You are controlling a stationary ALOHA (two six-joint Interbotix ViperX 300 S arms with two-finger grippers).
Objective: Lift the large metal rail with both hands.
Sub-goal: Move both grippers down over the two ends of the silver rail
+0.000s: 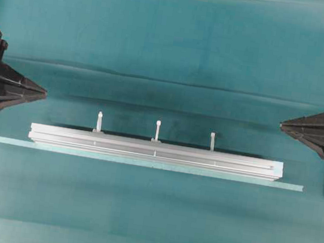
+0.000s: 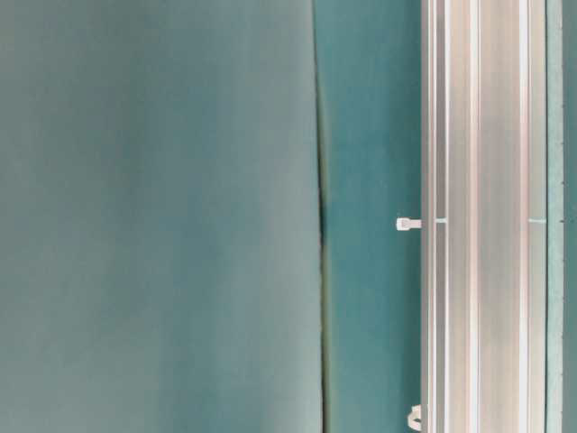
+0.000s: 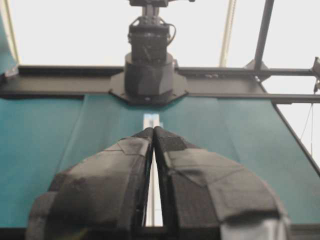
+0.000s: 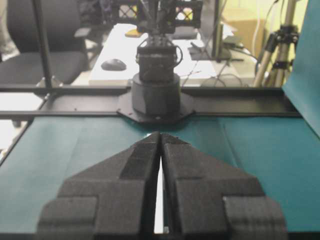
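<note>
**Rail untouched, both arms parked at the edges**

From my station, nothing is done yet: the long silver grooved aluminium rail [image 1: 155,151] lies flat on the teal cloth-covered table [image 1: 161,43], just behind a thin pale tape stripe [image 1: 144,164]. Three small white zip-tie tails [image 1: 157,130] stand up along its far edge. The black left gripper [image 1: 40,92] and black right gripper [image 1: 285,124] sit well apart from its ends, tapering wedge-shaped jaws pressed together, holding nothing. Approach, grasp and lift all remain.

Grooved silver metal rail [image 1: 155,151] lies flat beside both closed claws.
</note>
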